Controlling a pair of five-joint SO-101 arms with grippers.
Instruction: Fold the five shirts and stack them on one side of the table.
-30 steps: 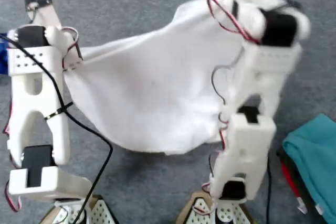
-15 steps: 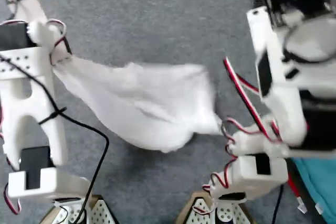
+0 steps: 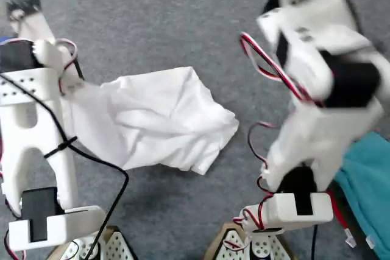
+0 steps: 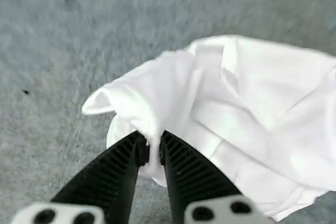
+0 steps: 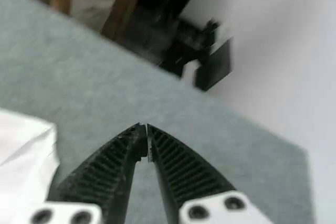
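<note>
On the grey worktop the limp, light shirt lies rumpled, one edge pinched in the left pincer, the right pincer closed empty; probably best gripped at corners.

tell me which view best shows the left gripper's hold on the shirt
The left wrist view: the left gripper is shut on a fold of the white shirt. The high view has the arm over that pinch; the right wrist view catches a shirt corner.
</note>
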